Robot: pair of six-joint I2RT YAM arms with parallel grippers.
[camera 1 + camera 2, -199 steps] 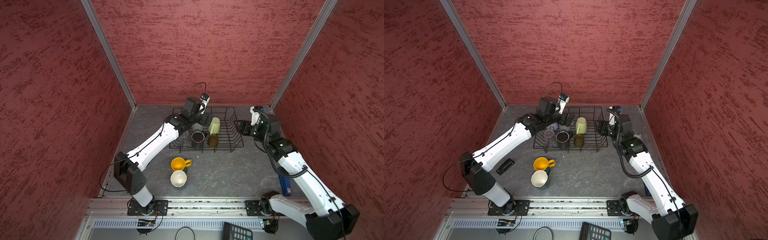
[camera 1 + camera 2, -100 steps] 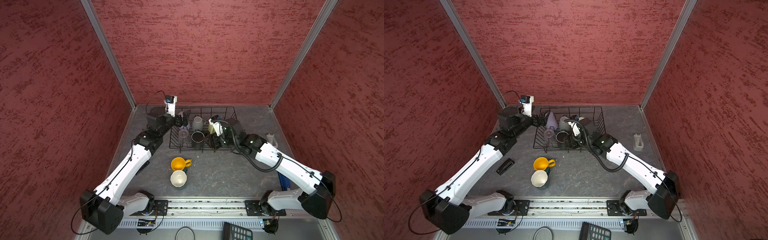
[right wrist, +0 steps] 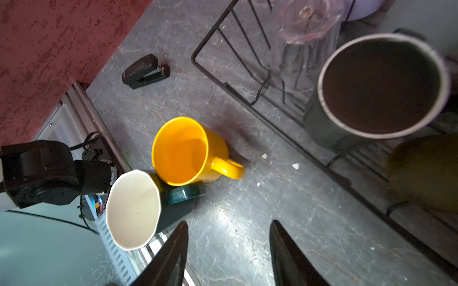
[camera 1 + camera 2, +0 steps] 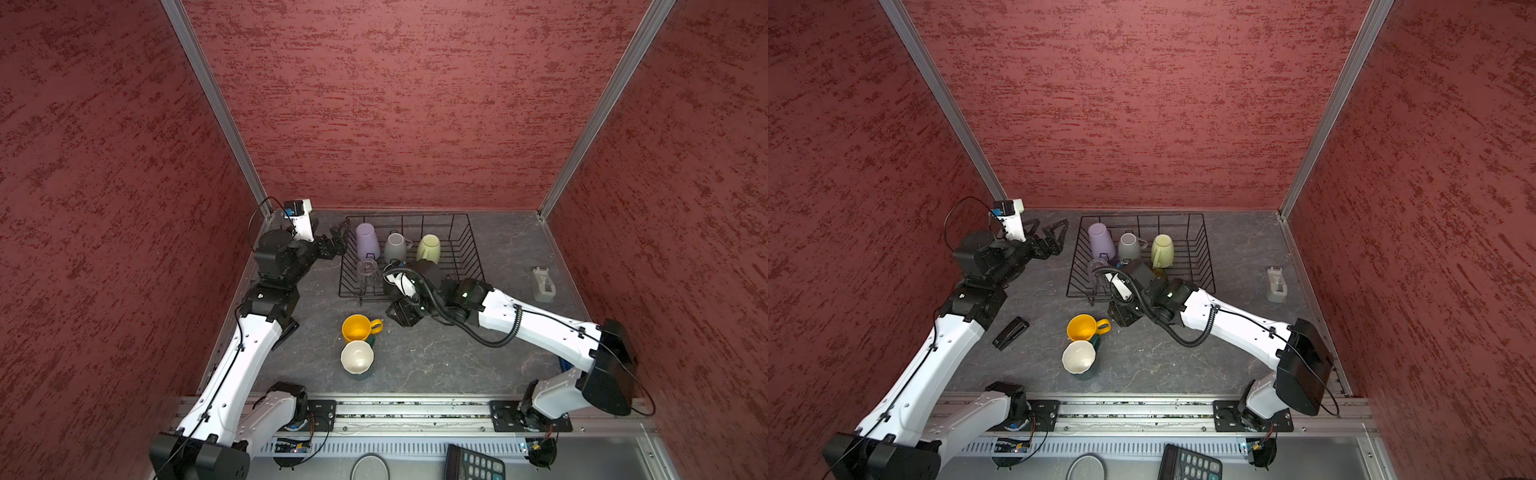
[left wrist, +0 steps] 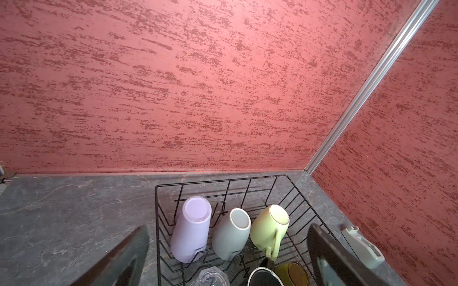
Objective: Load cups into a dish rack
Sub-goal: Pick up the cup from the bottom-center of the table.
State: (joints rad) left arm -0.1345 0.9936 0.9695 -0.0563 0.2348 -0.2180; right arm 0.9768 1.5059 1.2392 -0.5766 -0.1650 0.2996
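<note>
Six cups sit in your dish rack (image 4: 471,253) at the bench's (image 4: 436,357) 12 o'clock, the yellow mug (image 4: 356,328) and dark teal mug (image 4: 356,358) left to load at the rack's 6 o'clock, left jaws and right jaws open, empty.

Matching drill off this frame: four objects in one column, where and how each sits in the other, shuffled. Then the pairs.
1 lilac tumbler
2 yellow mug
3 black mug
4 tape dispenser

A on the table, mouth up
B in the dish rack, mouth up
C on the table, between rack and side wall
D in the rack, base up

Pairs: 1-D, 2-A, 3-B, 4-C.
</note>
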